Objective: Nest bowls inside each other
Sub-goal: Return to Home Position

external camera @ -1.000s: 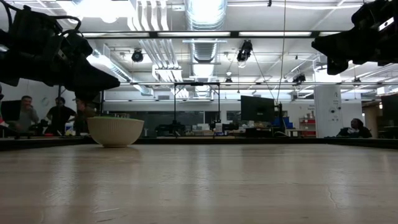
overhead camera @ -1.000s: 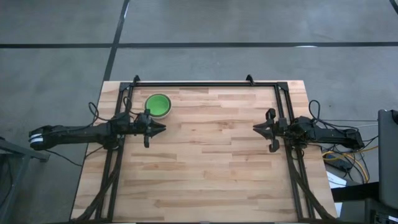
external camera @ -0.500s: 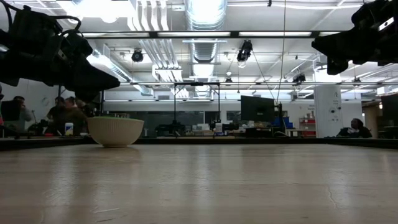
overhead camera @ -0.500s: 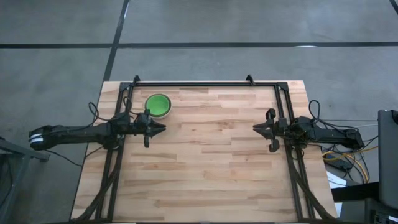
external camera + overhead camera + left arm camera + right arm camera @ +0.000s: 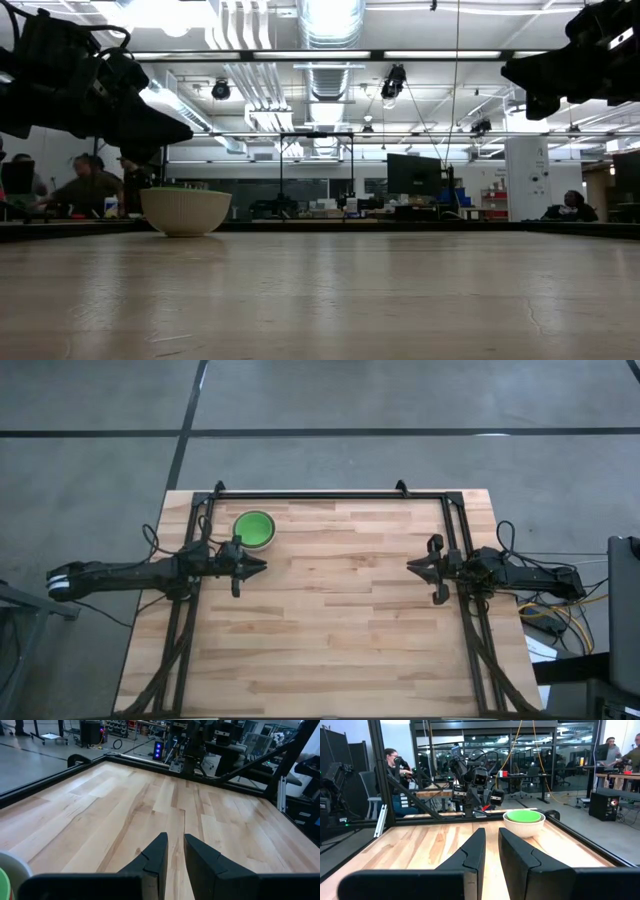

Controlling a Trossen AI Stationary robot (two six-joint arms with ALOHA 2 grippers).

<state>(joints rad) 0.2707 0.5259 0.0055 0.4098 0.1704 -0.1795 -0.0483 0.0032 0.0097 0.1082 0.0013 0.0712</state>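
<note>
Beside left gripper, seemingly nested bowls.

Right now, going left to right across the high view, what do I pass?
Left arm → bowls, nested with green on top → right gripper → cables past the table's right edge.

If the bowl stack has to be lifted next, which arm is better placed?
Left, most likely. The left gripper hangs just beside the bowl stack, on its own side of the table. The right gripper sits across the table's width from it, so it would need a much longer reach.
</note>
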